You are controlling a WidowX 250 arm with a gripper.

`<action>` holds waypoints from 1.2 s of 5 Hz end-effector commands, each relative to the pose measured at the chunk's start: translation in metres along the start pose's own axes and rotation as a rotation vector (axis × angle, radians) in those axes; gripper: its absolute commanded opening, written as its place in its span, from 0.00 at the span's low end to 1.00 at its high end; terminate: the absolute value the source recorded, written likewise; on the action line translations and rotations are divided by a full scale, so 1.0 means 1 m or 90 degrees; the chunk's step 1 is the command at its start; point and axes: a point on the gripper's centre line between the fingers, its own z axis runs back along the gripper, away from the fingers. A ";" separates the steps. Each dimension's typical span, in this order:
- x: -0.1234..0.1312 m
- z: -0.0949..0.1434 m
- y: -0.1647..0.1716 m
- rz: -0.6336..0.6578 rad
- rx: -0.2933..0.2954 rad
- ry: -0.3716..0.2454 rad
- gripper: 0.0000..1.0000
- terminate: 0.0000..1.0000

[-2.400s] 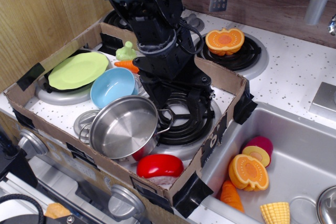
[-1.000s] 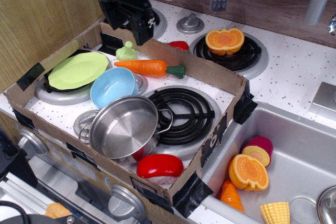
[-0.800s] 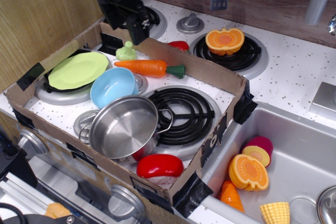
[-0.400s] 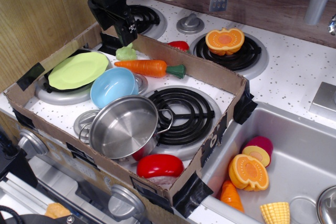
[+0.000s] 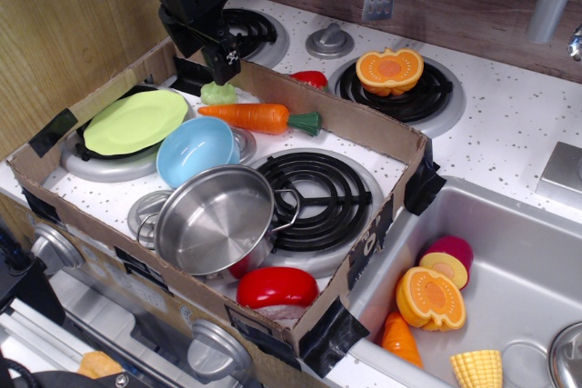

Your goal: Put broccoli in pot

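Observation:
The broccoli [image 5: 218, 94] is a small pale-green lumpy toy at the back left of the cardboard box, just behind the carrot's left end. My black gripper [image 5: 216, 74] hangs right over it, fingers pointing down, and hides its top. The jaws look open, with the fingertips level with the top of the broccoli. The pot [image 5: 214, 220] is a shiny steel pot tilted toward the camera at the front of the box. It is empty, with wire loop handles at its sides.
An orange carrot [image 5: 259, 117] and a light blue bowl [image 5: 195, 150] lie between the broccoli and the pot, with a lime-green plate to their left. The cardboard box wall [image 5: 364, 129] rings the area. A red toy [image 5: 277, 288] lies by the front wall. The sink [image 5: 509, 224] at right holds toy food.
The arm has swung from over the middle of the box to the back left corner, over the broccoli. The carrot is uncovered. No object has moved.

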 end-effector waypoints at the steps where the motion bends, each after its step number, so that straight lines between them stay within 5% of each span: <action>1: 0.016 -0.002 0.009 0.001 0.010 -0.028 1.00 0.00; 3: 0.014 -0.013 0.007 0.012 0.009 -0.034 1.00 0.00; 4: 0.014 -0.012 0.006 0.010 0.020 -0.033 0.00 0.00; 6: 0.020 0.006 0.006 -0.026 0.065 -0.034 0.00 0.00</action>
